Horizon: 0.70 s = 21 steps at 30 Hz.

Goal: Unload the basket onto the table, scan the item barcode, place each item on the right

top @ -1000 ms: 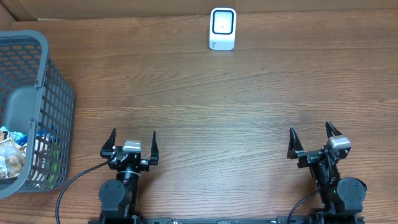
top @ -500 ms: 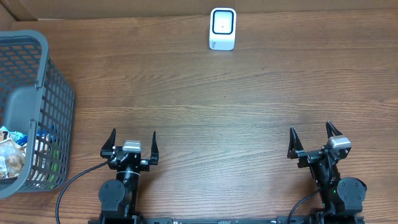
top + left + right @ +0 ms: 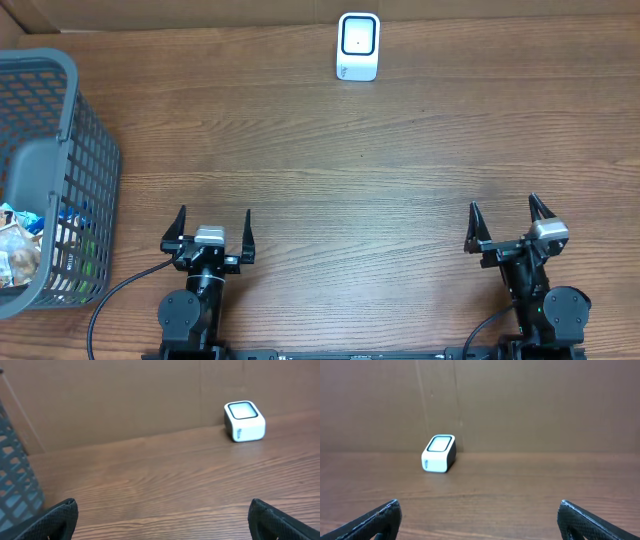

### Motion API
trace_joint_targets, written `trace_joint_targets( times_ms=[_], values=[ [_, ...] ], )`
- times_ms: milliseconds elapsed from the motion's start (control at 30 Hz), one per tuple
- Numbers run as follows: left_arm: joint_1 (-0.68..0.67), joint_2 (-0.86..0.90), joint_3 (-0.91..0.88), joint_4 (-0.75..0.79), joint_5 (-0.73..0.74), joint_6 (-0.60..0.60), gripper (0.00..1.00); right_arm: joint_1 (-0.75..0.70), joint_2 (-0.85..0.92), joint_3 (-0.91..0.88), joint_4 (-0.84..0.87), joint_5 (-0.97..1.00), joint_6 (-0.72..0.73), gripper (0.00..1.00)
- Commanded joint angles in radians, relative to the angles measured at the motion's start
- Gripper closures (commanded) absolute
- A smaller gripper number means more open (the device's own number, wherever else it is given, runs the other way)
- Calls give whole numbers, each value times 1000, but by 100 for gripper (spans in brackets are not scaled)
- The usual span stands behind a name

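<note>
Left gripper (image 3: 215,214) and right gripper (image 3: 502,204) spread, empty. Items (image 3: 18,250) in basket (image 3: 90,150), well left of left gripper; scanner (image 3: 358,46) far ahead.

A brown wood-grain worktop (image 3: 330,170) fills the overhead view, its grain running left to right. Along its far edge stands a plain brown cardboard wall (image 3: 520,405), upright, with vertical seams showing in it. The light is soft and even, without hard shadows.
</note>
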Motion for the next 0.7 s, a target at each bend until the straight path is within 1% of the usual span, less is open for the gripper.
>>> trace_joint_targets(
  times_ms=[0, 67, 200, 267, 467, 567, 667],
  values=[
    [6, -11, 38, -17, 57, -48, 0, -4, -10, -9, 43, 56, 88, 0],
    [6, -11, 84, -73, 75, -53, 0, -4, -10, -7, 72, 77, 153, 0],
    [6, -9, 219, -250, 74, -52, 0, -4, -10, 38, 77, 80, 175, 0],
    [6, -8, 275, -302, 75, -68, 0, -4, -10, 68, 76, 80, 175, 0],
    [6, 71, 443, -337, 75, -126, 0, -4, 27, 187, 19, 70, 175, 0],
    [6, 160, 549, -378, 95, -130, 0, -4, 96, 271, -22, 66, 174, 0],
    [6, 276, 664, -426, 118, -129, 0, -4, 203, 383, -88, 65, 174, 0]
  ],
)
